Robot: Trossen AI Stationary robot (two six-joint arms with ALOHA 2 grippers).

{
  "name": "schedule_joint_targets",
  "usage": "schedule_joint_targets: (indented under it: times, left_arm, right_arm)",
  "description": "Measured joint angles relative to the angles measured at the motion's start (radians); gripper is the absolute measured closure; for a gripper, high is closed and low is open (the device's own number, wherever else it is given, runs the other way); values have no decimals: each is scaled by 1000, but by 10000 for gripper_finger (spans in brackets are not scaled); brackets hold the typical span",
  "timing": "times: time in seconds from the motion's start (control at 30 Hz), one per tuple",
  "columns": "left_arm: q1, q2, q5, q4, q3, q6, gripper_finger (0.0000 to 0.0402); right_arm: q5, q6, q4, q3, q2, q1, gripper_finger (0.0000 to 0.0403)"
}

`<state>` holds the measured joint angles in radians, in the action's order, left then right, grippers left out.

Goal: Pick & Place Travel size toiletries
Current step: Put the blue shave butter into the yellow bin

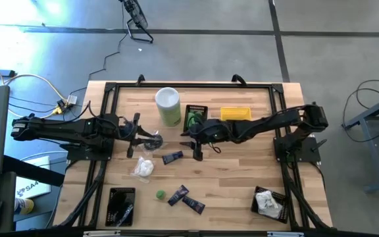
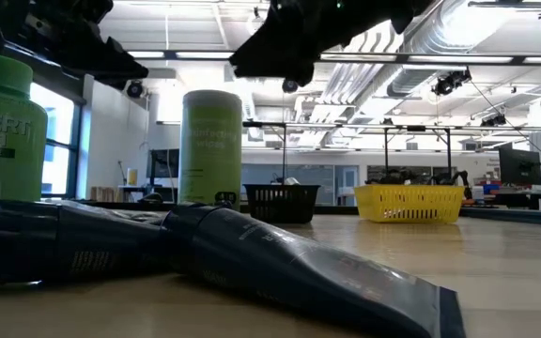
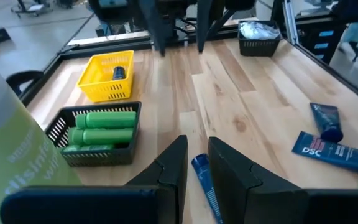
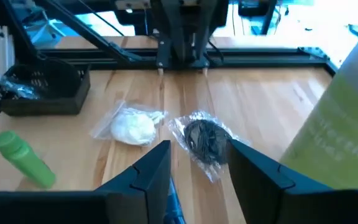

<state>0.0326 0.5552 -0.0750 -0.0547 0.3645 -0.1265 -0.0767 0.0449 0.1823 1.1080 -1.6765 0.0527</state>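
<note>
Hovering, the right gripper (image 4: 197,163) has parted, empty fingers above a navy tube (image 1: 172,157), just beyond them a bagged dark round piece (image 4: 205,139). Looks like an approach step; next: descend, straddle, close. Left gripper (image 3: 196,163) waits narrowly parted, holding nothing.

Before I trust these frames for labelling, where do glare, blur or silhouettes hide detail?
Low view: arms are black silhouettes against bright ceiling lights; the near navy tube looms large and soft. Left wrist view: the canister is a blurred green mass at the edge. Right wrist view: window glare washes out the far background; the white packet stays readable. High view: evenly lit.
</note>
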Motion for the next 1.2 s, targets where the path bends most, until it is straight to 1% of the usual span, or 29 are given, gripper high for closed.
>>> schedule_joint_targets:
  times: [0.1, 0.2, 0.27, 0.33, 0.4, 0.47, 0.53, 0.77, 0.9, 1.2]
  left_arm:
    - [0, 0, 3, 6, 0, -30, 341]
    - [0, -1, 23, 23, 0, -52, 341]
    - [0, -1, 31, 46, 2, -61, 341]
    - [0, -1, 38, 62, 2, -62, 341]
    - [0, -1, 39, 66, 2, -62, 341]
    - [0, -1, 41, 83, 2, -62, 341]
    - [0, -1, 41, 108, 2, -61, 341]
    - [0, -1, 44, 118, 2, -70, 341]
    - [0, -1, 44, 119, 2, -86, 341]
    - [0, -1, 44, 120, 2, -103, 341]
  right_arm:
    - [-3, 35, 17, 0, -26, 0, 221]
    - [-3, 36, 11, -2, -41, 5, 184]
    - [-3, 33, 43, 2, -63, 7, 162]
    - [-2, 33, 24, -2, -71, 14, 145]
    - [0, 16, 57, 3, -103, 24, 135]
    - [0, -7, 43, -1, -130, 34, 131]
    - [2, -20, 70, 0, -173, 46, 132]
    - [2, -16, 116, 0, -284, 59, 142]
    - [4, -12, 174, 0, -334, 58, 145]
    - [5, 7, 197, 0, -410, 48, 143]
